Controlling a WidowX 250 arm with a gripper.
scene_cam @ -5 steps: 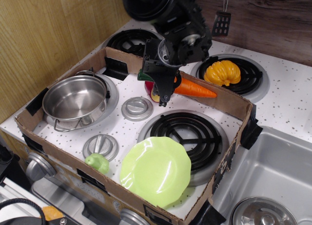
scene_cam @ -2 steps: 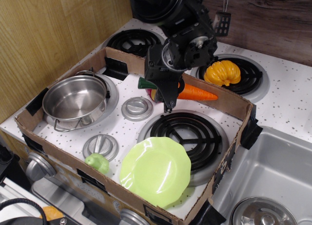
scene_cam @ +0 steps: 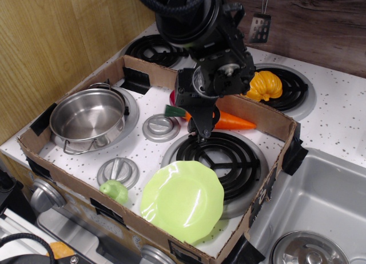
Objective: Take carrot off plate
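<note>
I see my gripper (scene_cam: 201, 120) clenched around the carrot (scene_cam: 229, 120), holding it low over the burner's (scene_cam: 220, 158) back edge, well apart from the plate (scene_cam: 183, 200).

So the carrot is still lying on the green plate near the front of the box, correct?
No. In the observation.image view the plate is bare; the carrot is near the back wall of the cardboard box, at the gripper.

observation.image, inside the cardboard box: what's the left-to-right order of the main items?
steel pot → small green toy vegetable → plate → carrot, held in the gripper.
</note>
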